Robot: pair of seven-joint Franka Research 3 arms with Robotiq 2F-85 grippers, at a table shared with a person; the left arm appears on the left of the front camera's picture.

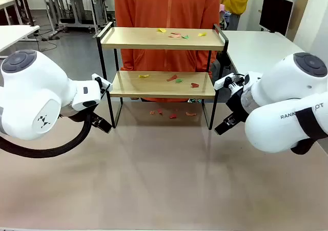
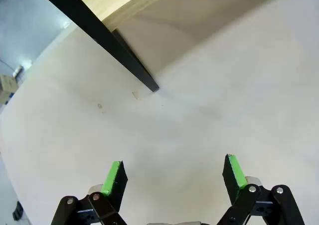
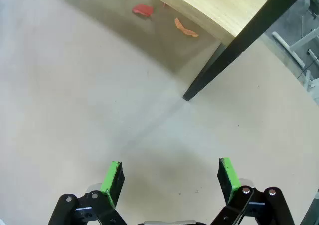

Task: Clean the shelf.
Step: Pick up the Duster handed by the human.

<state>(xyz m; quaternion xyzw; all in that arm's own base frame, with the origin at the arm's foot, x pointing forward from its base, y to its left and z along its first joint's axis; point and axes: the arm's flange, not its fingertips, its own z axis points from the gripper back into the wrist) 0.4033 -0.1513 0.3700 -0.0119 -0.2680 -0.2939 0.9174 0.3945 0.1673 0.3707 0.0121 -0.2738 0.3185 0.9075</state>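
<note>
The shelf (image 1: 161, 39) stands at the far middle of the table, two light wood boards in a thin black frame. Small coloured paper scraps (image 1: 176, 35) lie on its top board, more scraps (image 1: 172, 78) on the lower board, and red and orange scraps (image 1: 172, 115) on the table beneath it. My left gripper (image 1: 102, 124) hangs open near the shelf's left front leg (image 2: 130, 63). My right gripper (image 1: 225, 124) hangs open near the right front leg (image 3: 234, 49). Nothing sits between either pair of green pads (image 2: 113, 177) (image 3: 112, 177).
A person in an orange top (image 1: 166, 5) stands right behind the shelf. The beige table surface (image 1: 164, 180) stretches wide in front of the shelf. White tables (image 1: 256, 46) and office gear fill the background.
</note>
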